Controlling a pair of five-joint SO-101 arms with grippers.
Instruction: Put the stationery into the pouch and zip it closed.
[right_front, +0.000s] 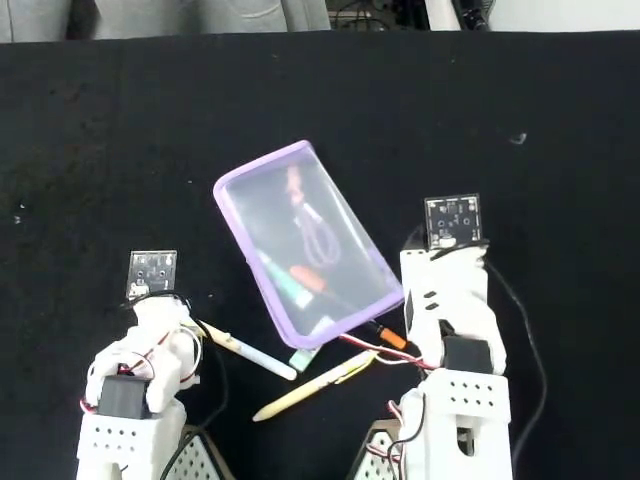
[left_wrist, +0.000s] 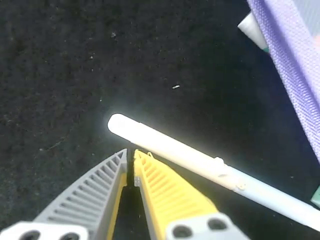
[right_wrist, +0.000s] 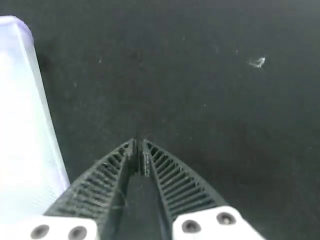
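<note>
A clear pouch (right_front: 305, 240) with purple edging lies tilted in the middle of the black table, with pens showing inside and its mouth toward the arms. A white pen (right_front: 250, 352) lies by the left arm, a yellow pen (right_front: 315, 386) below the pouch, and an orange-tipped pen (right_front: 385, 335) pokes out at the pouch's near corner. My left gripper (left_wrist: 130, 154) is shut and empty, its tips just beside the white pen (left_wrist: 200, 162). My right gripper (right_wrist: 138, 145) is shut and empty beside the pouch's edge (right_wrist: 30, 115).
A small white and green eraser-like piece (right_front: 303, 358) lies at the pouch's mouth. The black table (right_front: 120, 130) stretches bare to the far left and far right. Grey-trousered legs and cables line the far edge.
</note>
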